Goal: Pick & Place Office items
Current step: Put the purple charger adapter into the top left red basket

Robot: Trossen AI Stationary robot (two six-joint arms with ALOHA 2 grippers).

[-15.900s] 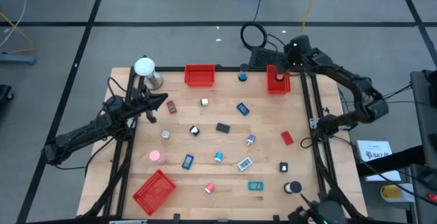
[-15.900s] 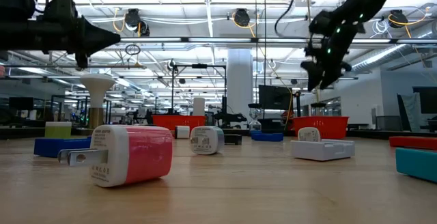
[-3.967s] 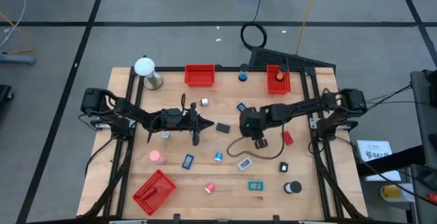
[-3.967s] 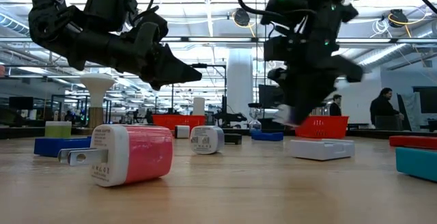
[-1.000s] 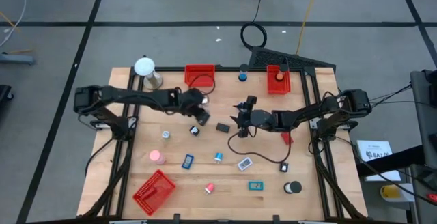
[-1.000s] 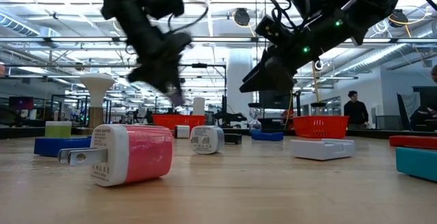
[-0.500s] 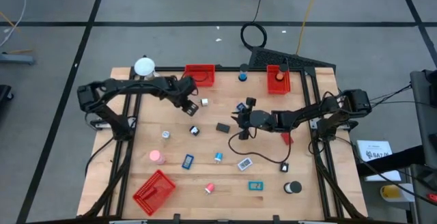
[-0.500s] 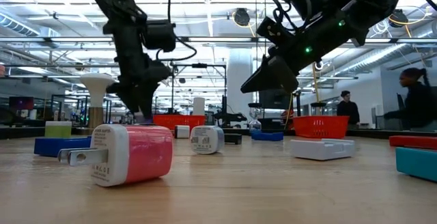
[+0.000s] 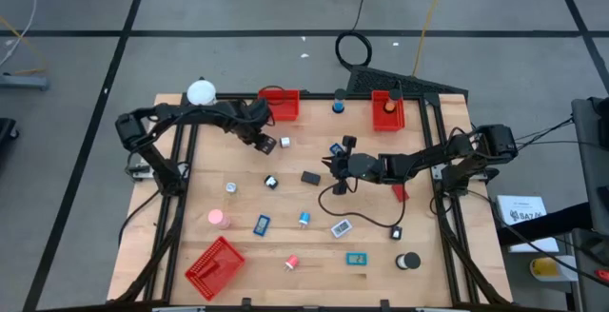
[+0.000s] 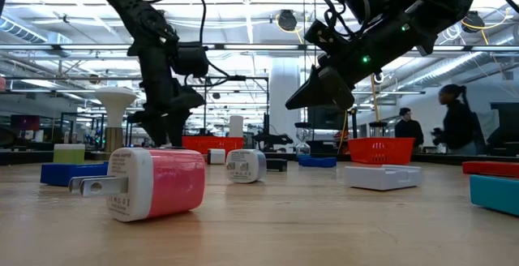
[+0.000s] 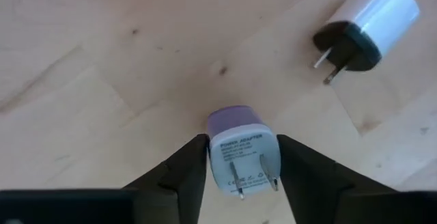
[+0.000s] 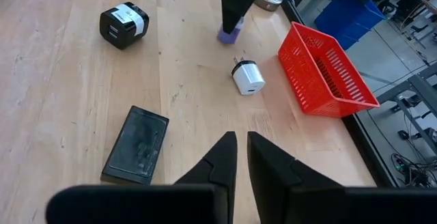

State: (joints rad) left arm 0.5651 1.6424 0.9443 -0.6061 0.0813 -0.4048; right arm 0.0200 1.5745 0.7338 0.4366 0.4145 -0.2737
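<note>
Left gripper (image 9: 266, 141) moved toward rear tray (image 9: 280, 105) — purple adapter (image 11: 239, 142) between fingers.

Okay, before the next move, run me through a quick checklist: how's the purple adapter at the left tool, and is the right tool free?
1. Purple adapter sits at the left tool: ok.
2. Purple adapter is inside the red tray: not ok, it is over bare wood beside the tray.
3. Left tool has a firm hold on the purple adapter: cannot tell.
4. White adapter is clear of the purple one: ok, they lie apart.
5. Right tool is free: ok, shut with nothing in it.
6. Black flat piece near the right tool is untouched: ok, flat on the table.
</note>
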